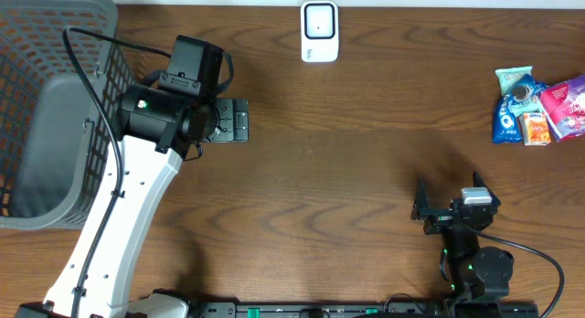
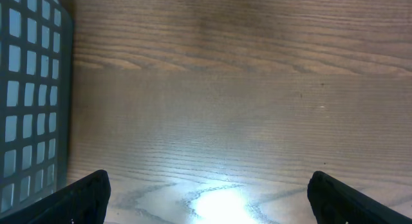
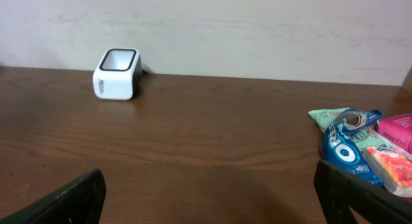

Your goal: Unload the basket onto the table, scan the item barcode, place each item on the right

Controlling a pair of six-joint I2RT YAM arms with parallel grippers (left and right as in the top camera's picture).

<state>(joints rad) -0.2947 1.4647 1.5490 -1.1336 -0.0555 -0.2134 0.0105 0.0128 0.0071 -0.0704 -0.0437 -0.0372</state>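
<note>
A white barcode scanner (image 1: 320,30) stands at the table's far edge, also in the right wrist view (image 3: 117,73) at upper left. The items are snack packets heaped at the right: a blue Oreo pack (image 1: 508,117) (image 3: 347,150), a pink pack (image 1: 567,106) and a small orange one (image 1: 537,128). My left gripper (image 1: 233,121) (image 2: 207,182) hangs open over bare wood beside the basket, holding nothing. Near the front edge my right gripper (image 1: 431,210) (image 3: 209,176) is open and empty, well short of the packets.
A large grey mesh basket (image 1: 46,126) fills the left side of the table, its wall (image 2: 29,89) close to my left gripper. A bright light patch lies on the wood under the left gripper. A pale wall stands behind the scanner.
</note>
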